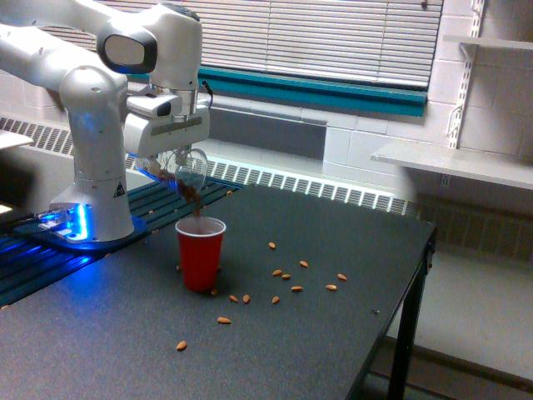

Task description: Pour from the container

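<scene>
Held tipped in the gripper, container — above red cup

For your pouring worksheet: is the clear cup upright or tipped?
Tipped. The clear cup leans mouth-down over the red cup, nuts spilling from its lip.
</scene>
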You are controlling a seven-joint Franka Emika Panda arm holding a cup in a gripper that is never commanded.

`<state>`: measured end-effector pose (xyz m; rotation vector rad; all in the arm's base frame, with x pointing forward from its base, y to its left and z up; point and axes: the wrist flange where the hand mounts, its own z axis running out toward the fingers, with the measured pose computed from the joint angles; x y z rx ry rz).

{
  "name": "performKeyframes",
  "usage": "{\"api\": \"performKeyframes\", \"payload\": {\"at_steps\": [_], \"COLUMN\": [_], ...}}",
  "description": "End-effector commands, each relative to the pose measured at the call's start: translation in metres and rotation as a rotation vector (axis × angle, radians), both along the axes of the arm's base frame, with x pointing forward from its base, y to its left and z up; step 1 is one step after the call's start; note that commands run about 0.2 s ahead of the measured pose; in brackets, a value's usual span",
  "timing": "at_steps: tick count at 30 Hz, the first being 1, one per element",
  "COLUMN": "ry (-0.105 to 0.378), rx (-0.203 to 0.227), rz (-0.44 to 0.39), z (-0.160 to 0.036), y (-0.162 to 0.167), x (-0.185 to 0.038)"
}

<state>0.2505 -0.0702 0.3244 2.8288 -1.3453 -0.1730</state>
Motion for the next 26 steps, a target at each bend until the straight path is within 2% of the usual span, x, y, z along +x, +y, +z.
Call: {"api": "performKeyframes", "payload": {"at_steps": [1,13,26], "ry": [0.043,0.045,0.05], "rx": [-0.062,-0.05,-0.015], "rz": [-0.004,-0.001,-0.006], "z": [-0.0127,-0.0129,-0.0103], "y": [-0.0083,-0.0067,-0.0034], "x": [-0.0149,-0.0149,-0.016]}}
